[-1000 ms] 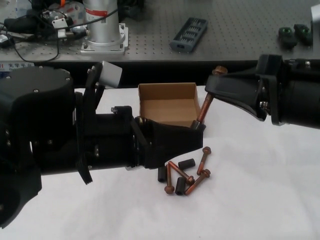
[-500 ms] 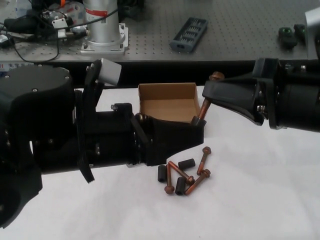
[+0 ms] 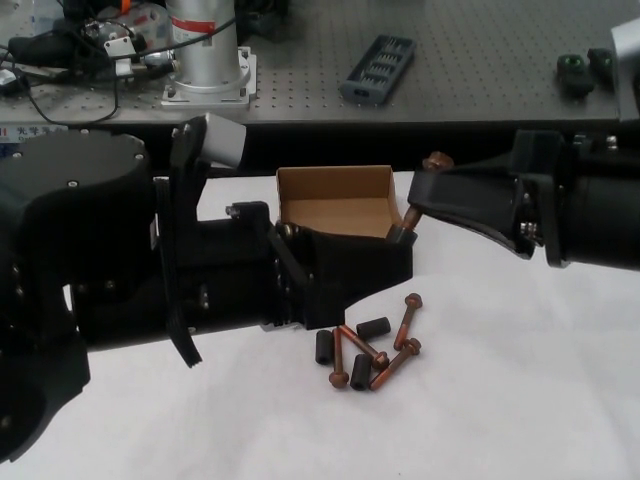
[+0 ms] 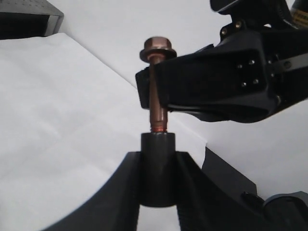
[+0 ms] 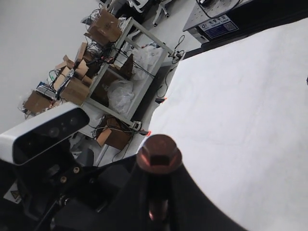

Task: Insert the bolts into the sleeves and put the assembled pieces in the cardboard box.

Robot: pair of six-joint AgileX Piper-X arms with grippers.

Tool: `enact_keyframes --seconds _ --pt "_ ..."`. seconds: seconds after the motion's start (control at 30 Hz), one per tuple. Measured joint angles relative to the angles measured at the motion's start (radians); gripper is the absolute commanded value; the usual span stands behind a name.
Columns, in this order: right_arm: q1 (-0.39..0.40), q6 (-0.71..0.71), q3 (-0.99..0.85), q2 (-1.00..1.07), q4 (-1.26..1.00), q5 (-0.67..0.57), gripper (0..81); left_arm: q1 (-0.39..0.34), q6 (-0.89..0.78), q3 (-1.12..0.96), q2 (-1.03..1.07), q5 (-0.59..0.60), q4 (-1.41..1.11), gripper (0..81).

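1. The right gripper [image 3: 422,200] clamps a copper bolt [image 4: 156,106] by the shank, head up. The left gripper [image 4: 157,166] clamps a black sleeve [image 4: 157,144] upright beneath it.
2. Over the last second the bolt has dropped. Less shank shows, and the tip is now at the sleeve's mouth.
3. The pair hangs at the cardboard box's [image 3: 335,185] 3 o'clock edge. The loose pile [image 3: 370,345] lies toward its 6 o'clock.
4. Judgement: insertion has begun but the bolt is not seated. Boxing follows.

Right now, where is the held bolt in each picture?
High view: bolt just right of the cardboard box, head up.
Left wrist view: centre, upright, tip at the black sleeve.
Right wrist view: head facing the camera, near the middle.
Shared landmark: the right hand gripping it.
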Motion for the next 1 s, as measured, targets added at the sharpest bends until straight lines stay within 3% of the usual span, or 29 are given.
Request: enact_keyframes --seconds 0.23,0.5,0.57,0.7,0.73,1.0 --pt "0.071 -0.017 0.0 -0.004 0.025 0.075 1.9 -0.002 0.007 0.002 -0.002 0.009 -0.005 0.6" --pt "0.079 -0.052 -0.005 -0.006 0.032 0.088 1.1 0.001 0.007 0.009 -0.002 0.019 -0.023 0.6" --pt "0.082 -0.061 -0.005 -0.006 0.032 0.084 10.7 0.001 0.007 0.009 -0.002 0.019 -0.03 0.6" --pt "0.094 -0.055 -0.012 -0.015 0.034 0.077 44.9 0.001 0.007 0.009 -0.002 0.019 -0.03 0.6" --pt "0.095 -0.055 -0.012 -0.015 0.034 0.077 47.4 0.001 0.007 0.009 -0.002 0.019 -0.03 0.6" --pt "0.095 -0.054 -0.015 -0.015 0.045 0.079 44.1 0.001 0.007 0.009 0.001 0.012 -0.03 0.6"
